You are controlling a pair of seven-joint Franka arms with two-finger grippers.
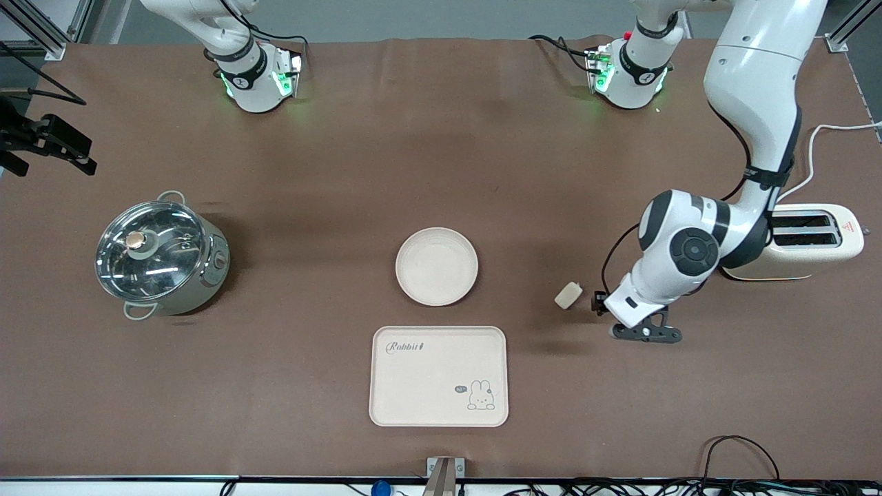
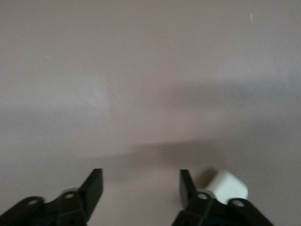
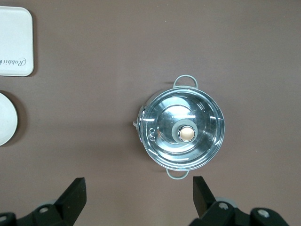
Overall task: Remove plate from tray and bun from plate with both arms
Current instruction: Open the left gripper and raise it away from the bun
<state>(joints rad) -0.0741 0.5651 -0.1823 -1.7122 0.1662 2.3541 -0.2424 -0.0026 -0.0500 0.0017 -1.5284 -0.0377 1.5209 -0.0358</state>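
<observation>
The left gripper, fingers spread, sits just beside the small pale cream bun while the right gripper waits, spread, over the lidded steel pot.

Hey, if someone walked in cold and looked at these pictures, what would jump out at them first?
Probably the left arm's pincer, open and low over the table beside the small pale bun, which lies loose toward that arm's end in front of the cream toaster. Next, the empty round plate mid-table, with the rabbit tray nearer the front camera. The shiny lidded pot sits at the right arm's end.
</observation>
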